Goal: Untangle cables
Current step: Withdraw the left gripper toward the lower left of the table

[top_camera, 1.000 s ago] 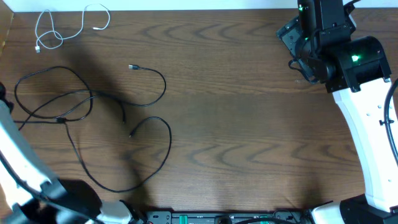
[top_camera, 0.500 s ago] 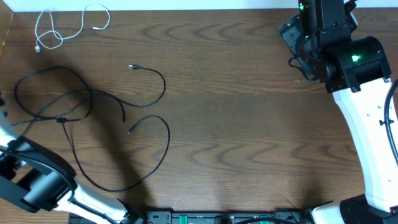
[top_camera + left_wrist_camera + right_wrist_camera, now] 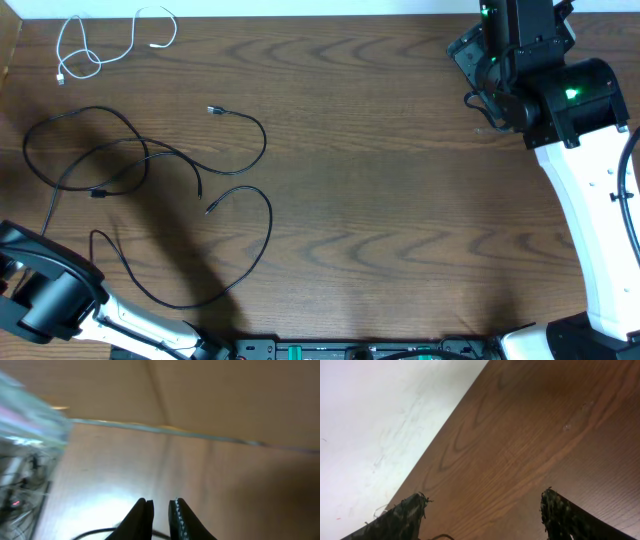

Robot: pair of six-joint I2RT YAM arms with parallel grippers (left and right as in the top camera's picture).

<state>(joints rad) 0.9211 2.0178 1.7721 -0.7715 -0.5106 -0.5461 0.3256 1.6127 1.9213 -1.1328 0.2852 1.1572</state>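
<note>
Wood grain ran across the dark brown table (image 3: 400,200), which ended at a plain white wall (image 3: 380,420) along its far edge. The thin white cable (image 3: 95,45) lay in loose loops at the table's far left corner. The thin black cables (image 3: 150,160) sprawled in overlapping loops over the table's left half, apart from the white one. My right gripper (image 3: 485,497) hung above the table's far right corner, fingers spread wide with nothing between them. My left gripper (image 3: 161,517) was at the table's near left corner, fingers almost together. Whether they pinched anything I could not tell.
</note>
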